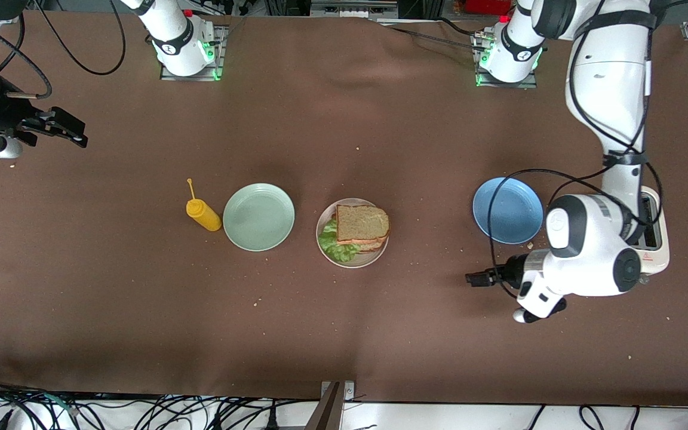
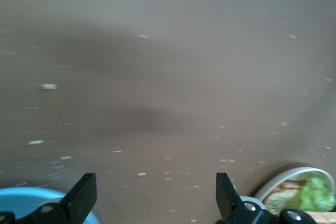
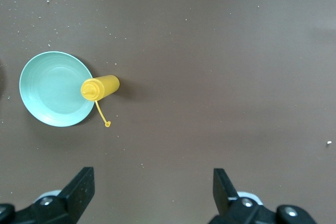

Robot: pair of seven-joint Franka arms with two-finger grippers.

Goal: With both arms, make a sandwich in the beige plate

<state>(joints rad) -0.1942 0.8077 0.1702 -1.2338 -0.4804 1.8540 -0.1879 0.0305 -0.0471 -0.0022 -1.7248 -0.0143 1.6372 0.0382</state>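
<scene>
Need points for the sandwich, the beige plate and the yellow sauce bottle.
sandwich (image 1: 362, 222), front view, middle of the top bread slice.
beige plate (image 1: 322, 227), front view, bare rim at the edge toward the right arm's end of the table.
yellow sauce bottle (image 1: 203, 215), front view, middle of the body.

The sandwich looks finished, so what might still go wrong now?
The top slice of the sandwich sits skewed past the beige plate rim and might slide off. The open left gripper hangs low near the blue plate and could nudge it. The yellow bottle looks easy to topple.
</scene>
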